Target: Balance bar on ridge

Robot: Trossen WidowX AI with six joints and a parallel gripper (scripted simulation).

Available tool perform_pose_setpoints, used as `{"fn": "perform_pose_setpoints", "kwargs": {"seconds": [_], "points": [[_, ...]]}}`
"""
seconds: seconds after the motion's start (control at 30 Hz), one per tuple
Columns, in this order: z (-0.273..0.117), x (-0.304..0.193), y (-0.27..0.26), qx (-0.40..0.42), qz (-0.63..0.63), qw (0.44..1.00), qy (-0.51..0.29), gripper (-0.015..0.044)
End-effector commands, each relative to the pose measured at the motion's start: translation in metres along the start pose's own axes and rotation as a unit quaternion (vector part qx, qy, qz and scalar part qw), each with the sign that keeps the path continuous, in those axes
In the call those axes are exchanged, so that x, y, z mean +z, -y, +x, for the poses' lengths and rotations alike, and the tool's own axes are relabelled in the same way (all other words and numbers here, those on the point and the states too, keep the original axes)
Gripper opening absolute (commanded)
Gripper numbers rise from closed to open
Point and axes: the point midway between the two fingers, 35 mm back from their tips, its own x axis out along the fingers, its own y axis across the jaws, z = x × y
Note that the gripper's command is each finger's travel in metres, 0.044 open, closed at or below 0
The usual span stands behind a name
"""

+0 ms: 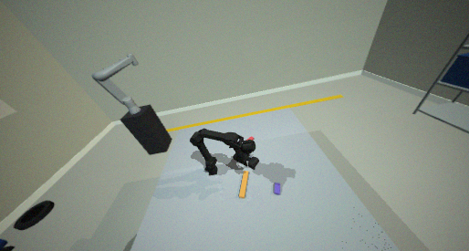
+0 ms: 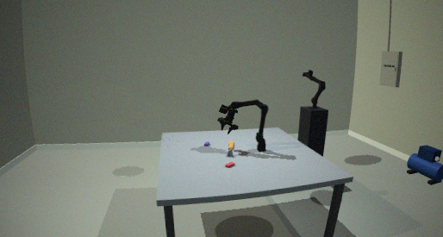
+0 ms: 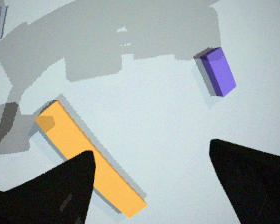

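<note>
The orange bar point(image 1: 244, 184) point(image 2: 231, 146) point(image 3: 71, 135) lies flat on the table, on the side of the ridge away from the red block. The small grey ridge point(image 2: 230, 152) stands in front of the bar in the exterior view; a grey piece at the wrist view's top left corner looks like part of it. In the top view the arm hides it. My gripper point(image 2: 226, 131) point(image 3: 153, 153) is open and empty, above the table and pointing down. In the wrist view the left finger overlaps the bar's lower part, and the bar lies mostly left of the gap between the fingers.
A purple block point(image 1: 276, 188) point(image 2: 207, 144) point(image 3: 220, 72) lies on the table off to one side of the bar. A red block point(image 1: 250, 139) point(image 2: 230, 165) lies beyond the ridge, partly behind the arm in the top view. The arm's shadow falls across the table.
</note>
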Motion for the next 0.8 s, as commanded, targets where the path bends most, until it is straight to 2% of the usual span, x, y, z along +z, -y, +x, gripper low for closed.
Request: {"fn": "perform_pose_setpoints", "kwargs": {"seconds": [0.0,0.53,0.77], "points": [[0.012,-0.008,-0.010,0.032,-0.049,0.998,-0.009,0.0315],[0.044,-0.039,-0.047,0.150,-0.245,0.958,-0.009,0.0315],[0.049,-0.041,-0.049,0.155,-0.253,0.955,-0.007,0.0315]]}}
